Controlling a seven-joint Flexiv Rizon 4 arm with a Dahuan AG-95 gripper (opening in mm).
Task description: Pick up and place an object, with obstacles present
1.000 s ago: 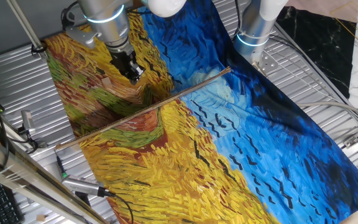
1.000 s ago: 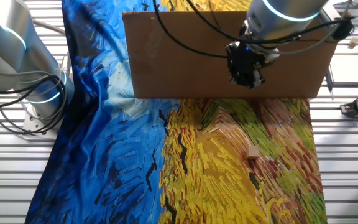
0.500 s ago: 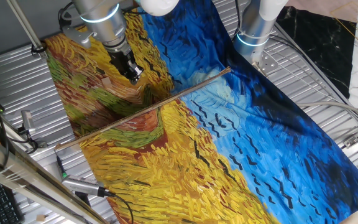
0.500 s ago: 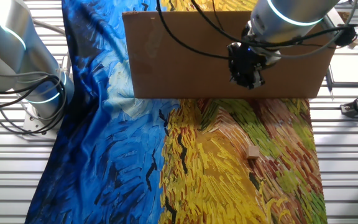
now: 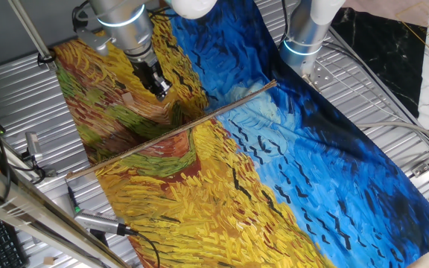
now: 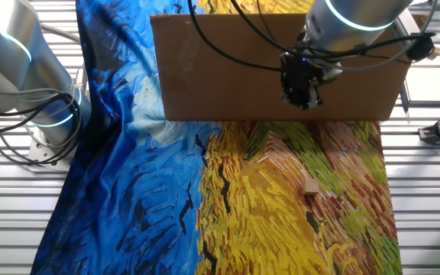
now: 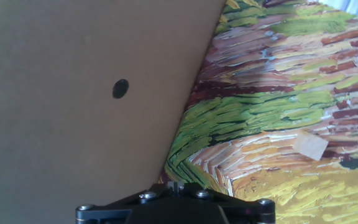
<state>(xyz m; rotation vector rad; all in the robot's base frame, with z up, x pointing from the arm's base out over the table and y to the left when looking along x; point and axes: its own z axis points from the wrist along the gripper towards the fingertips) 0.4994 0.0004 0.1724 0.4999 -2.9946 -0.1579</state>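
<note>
- Your gripper (image 6: 304, 95) is hanging above the cloth (image 6: 281, 206), in front of the upright brown board (image 6: 228, 69); its jaws are together.
- The cube (image 6: 310, 187) is lying on the yellow part of the cloth, apart from the gripper and on the near side of the board in the other fixed view; the hand view shows it too (image 7: 309, 147).
- No writing or labels are showing.

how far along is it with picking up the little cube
Nothing looks done: the tan cube lies on the painted cloth, ungrasped. In hand: the tool hovers by the upright brown board, apart from the cube. Left: descend, grasp, lift, probably past the board, and place.
</note>
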